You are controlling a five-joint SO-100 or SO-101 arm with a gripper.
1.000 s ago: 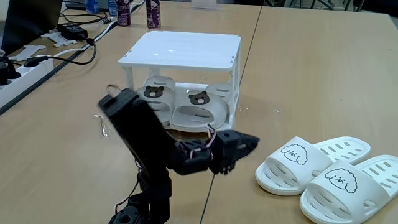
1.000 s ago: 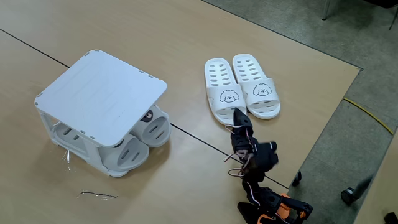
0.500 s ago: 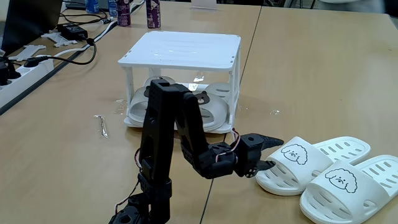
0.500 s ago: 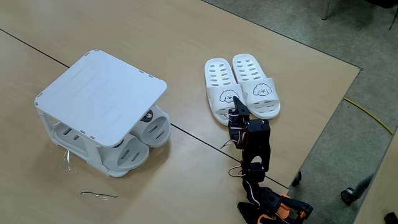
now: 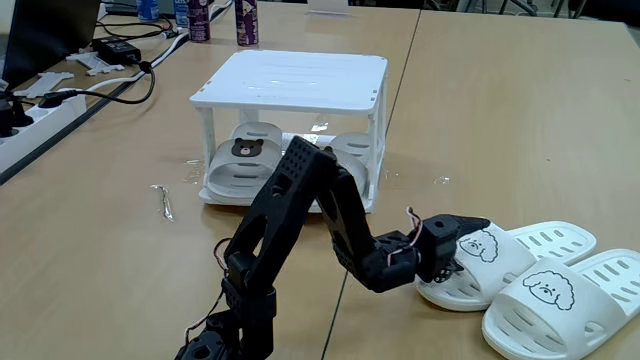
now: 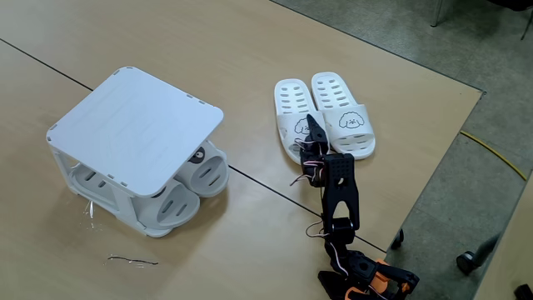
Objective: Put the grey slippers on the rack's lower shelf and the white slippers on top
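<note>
1. Far left of a fixed view there's a power strip (image 5: pixel 40 112) with black cables (image 5: pixel 125 72) running across the table (image 5: pixel 500 110), plus a couple of bottles (image 5: pixel 246 20) up at the back edge. One small bit of wire (image 5: pixel 164 201) lies on the wood near the rack.
2. One rack (image 5: pixel 292 125), white, two levels. The top (image 5: pixel 295 78) has nothing on it in either fixed view (image 6: pixel 133 129).
3. Two grey slippers (image 5: pixel 243 160) with bear faces sit side by side on the lower shelf (image 5: pixel 215 195). From the other fixed view their toe ends (image 6: pixel 204 171) stick out a little past the rack's edge.
4. One arm (image 5: pixel 300 215), black, base at the bottom of the picture, stretched out low and to the right, away from the rack.
5. One gripper (image 5: pixel 470 240), right at the strap of the nearer white slipper. In the other fixed view the gripper (image 6: pixel 310 133) is over the dog-face strap of the left slipper of the pair. Its jaws look a bit spread around the strap edge, but honestly I can't tell if it's pinching the slipper or just touching it.
6. Two white slippers (image 5: pixel 520 270) with dog faces, flat on the table, side by side and touching, well apart from the rack. In the other fixed view the white pair (image 6: pixel 333 112) lies to the right of the rack, near the table's edge.
</note>
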